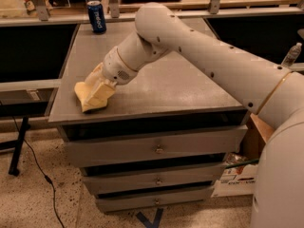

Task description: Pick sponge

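Observation:
The sponge (83,94) is a pale yellow foam block lying on the grey cabinet top (180,84), near its front left corner. My gripper (99,90) is down on the sponge's right side, touching it and covering part of it. My white arm reaches in from the right across the cabinet top. The sponge's left end sticks out from under the gripper and rests on the surface.
A blue can (97,16) stands upright at the cabinet's back left corner. Drawers (156,148) face front below the top. A black cable (33,161) runs on the floor at left. A cardboard box (237,174) sits at lower right, and a plastic bottle (290,55) at far right.

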Available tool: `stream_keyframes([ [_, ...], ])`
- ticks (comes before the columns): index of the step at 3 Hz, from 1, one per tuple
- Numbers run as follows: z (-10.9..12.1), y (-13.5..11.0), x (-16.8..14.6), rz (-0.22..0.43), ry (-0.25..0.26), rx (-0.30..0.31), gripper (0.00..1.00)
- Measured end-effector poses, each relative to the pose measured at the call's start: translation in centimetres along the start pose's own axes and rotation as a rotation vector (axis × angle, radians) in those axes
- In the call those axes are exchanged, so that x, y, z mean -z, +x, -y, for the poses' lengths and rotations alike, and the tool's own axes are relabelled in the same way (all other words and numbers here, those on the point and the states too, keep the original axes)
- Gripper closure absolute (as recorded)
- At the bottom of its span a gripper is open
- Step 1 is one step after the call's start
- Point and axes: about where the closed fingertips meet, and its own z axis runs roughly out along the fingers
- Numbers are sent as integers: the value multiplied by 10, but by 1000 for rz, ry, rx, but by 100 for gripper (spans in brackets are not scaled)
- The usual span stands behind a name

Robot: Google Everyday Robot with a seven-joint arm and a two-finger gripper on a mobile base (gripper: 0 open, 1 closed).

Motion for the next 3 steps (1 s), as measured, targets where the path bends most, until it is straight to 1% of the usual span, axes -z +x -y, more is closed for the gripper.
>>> stream_keyframes([
  [1,1,-3,4,1,11,12,100],
  [3,11,-37,30,22,26,74,100],
])
